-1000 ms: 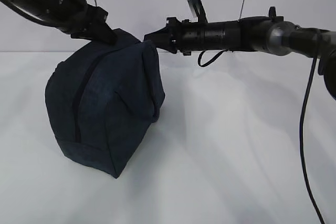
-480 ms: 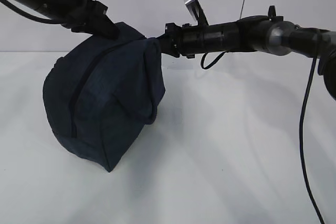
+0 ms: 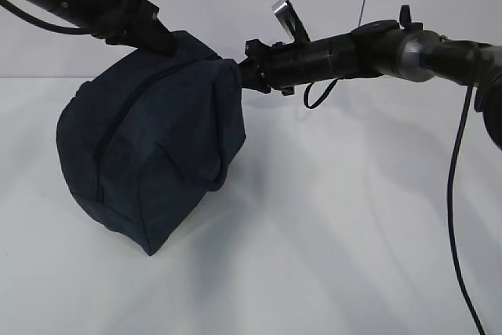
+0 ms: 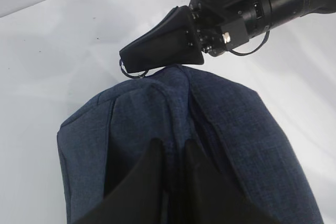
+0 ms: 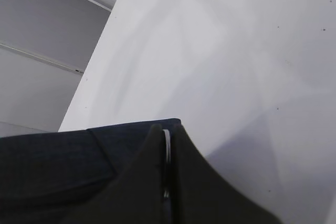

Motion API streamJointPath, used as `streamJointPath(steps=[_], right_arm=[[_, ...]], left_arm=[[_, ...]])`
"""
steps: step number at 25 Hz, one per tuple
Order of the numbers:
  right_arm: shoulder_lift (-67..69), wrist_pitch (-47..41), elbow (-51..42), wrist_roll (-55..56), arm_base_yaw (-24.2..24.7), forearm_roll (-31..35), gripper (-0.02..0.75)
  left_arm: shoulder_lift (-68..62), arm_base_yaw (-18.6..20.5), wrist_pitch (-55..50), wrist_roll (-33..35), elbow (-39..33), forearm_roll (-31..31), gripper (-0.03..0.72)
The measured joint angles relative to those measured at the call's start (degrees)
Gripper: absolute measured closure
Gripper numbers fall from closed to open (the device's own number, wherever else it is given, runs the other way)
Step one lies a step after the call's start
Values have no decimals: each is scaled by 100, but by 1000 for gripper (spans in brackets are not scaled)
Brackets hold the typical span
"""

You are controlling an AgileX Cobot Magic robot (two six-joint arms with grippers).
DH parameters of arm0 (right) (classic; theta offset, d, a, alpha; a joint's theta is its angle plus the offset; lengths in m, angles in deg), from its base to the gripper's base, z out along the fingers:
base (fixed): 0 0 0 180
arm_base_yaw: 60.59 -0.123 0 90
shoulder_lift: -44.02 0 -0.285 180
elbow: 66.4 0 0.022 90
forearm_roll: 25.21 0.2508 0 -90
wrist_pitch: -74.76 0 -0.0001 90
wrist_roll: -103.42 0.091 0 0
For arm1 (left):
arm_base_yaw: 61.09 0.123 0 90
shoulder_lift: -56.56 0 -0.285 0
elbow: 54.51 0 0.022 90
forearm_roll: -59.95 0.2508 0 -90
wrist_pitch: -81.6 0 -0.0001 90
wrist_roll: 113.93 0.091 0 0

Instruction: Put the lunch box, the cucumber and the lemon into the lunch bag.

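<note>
The lunch bag [image 3: 149, 158] hangs tilted, one lower corner on or just above the white counter [image 3: 353, 233]; contact cannot be confirmed. Lunch box, cucumber and lemon are not visible.

Risk: fabric could slip from the left grip, dropping the bag; uneven pulling could strain the zipper.

The left gripper [image 4: 170, 182] reaches in from upper left, jaws pinching a fold of the bag's top. The right gripper [image 5: 167, 182] extends level from the right, jaws pressed together on the metal ring pull [image 5: 166, 148] at the bag's end.

Matt woven cloth lunch bag [image 3: 149, 147]
</note>
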Motion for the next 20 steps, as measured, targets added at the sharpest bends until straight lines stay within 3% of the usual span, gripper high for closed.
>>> streamJointPath(steps=[7,9,12,15,17,20], right_arm=[[0,0,18,231,-12,-68,717],[0,0,18,231,-12,-5,682],[25,148,18,231,1,41,488],[56,154,-4,221,40,297,216],[56,104,-4,164,63,543,127],[56,-15,82,108,116,772,97]], left_arm=[[10,0,-23,0,0,21,650],[23,0,-46,0,0,21,650],[89,0,-111,4,0,8,650],[125,0,-108,4,0,-2,650],[125,0,-129,4,0,-2,651],[125,0,-175,4,0,8,651]])
